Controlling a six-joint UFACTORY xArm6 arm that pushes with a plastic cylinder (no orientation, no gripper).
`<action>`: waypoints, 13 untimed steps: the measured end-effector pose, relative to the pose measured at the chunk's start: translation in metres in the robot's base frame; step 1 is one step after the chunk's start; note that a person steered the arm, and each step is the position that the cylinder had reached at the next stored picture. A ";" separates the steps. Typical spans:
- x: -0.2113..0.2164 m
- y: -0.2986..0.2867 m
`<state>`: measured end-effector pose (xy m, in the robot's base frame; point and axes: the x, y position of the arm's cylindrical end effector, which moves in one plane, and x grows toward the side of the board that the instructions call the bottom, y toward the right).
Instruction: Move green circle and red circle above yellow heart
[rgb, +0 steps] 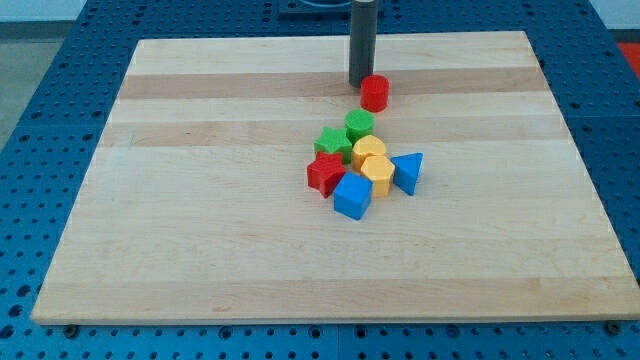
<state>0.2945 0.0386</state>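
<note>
My tip (360, 83) rests on the board, touching or just beside the red circle (375, 93) at that block's upper left. Below it the green circle (359, 125) tops the cluster, directly above the yellow heart (369, 151). Bare wooden board (200, 200) stretches wide on all sides.

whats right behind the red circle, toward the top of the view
My tip stands just behind the red circle, at its upper left, close or touching. The circle hides the tip's lower right edge; beyond is bare board.
</note>
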 end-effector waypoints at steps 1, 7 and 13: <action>0.033 0.000; 0.011 0.038; 0.065 0.038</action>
<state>0.3597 0.0765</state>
